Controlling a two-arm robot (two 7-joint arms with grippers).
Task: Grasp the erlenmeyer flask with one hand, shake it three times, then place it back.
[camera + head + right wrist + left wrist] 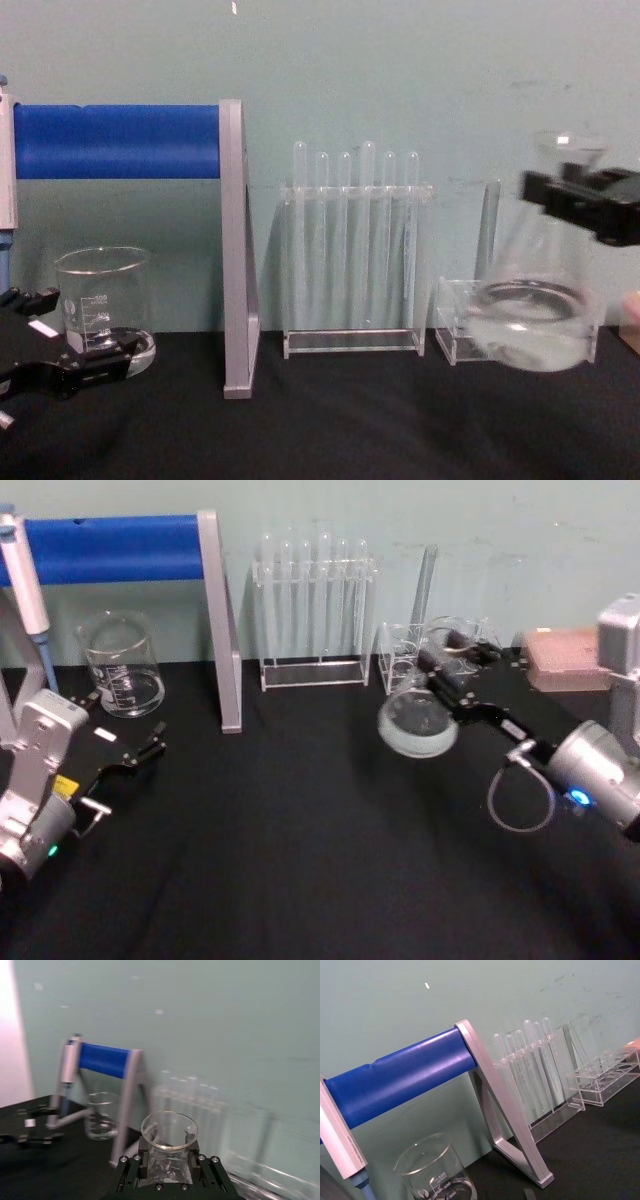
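Clamping tilted erlenmeyer flask (418, 723) neck: right hand (455, 668); left hand (122, 776) idle.

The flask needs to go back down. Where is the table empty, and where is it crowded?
Free: the black table in front of the tube rack, between the left gripper and the right gripper holding the flask. Crowded: the back row: beaker, stand, rack.

Silver arms (598, 765), blk jaws, grey cable loop (493, 801)
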